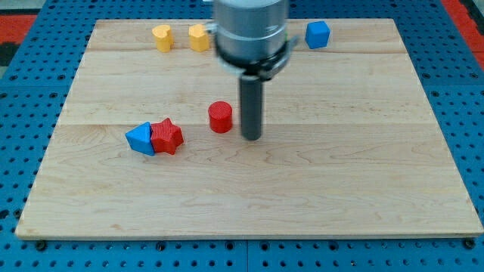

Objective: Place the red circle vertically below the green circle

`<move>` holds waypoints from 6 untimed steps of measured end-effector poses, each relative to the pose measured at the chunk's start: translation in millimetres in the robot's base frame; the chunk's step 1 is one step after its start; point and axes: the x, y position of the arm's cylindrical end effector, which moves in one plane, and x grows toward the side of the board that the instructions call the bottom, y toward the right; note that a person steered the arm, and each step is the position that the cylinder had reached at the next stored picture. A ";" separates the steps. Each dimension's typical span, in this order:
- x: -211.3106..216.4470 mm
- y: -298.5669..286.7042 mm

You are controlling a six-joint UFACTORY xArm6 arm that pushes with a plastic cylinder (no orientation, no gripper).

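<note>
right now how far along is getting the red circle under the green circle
Nothing looks done yet. No green circle shows in this view; the arm's body may hide it near the view's top. In hand: my tip sits just to the view's right of the red circle, close beside it; contact cannot be told. Left: finding the green circle and pushing the red one below it.

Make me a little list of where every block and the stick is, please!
tip: my tip, just to the view's right of the red circle, a small gap between
red circle: red round block, mid-board
red star: red star-shaped block, touching the blue triangle
blue triangle: blue triangular block, view's left
yellow blocks: yellow heart-like block and a second yellow block, view's top
blue cube: blue cube-like block, view's top right
green circle: not visible; may be hidden behind the arm
board: wooden board
</note>
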 end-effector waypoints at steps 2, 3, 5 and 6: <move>-40.0 -126.0; -42.9 -13.1; 41.0 94.9; 53.8 9.3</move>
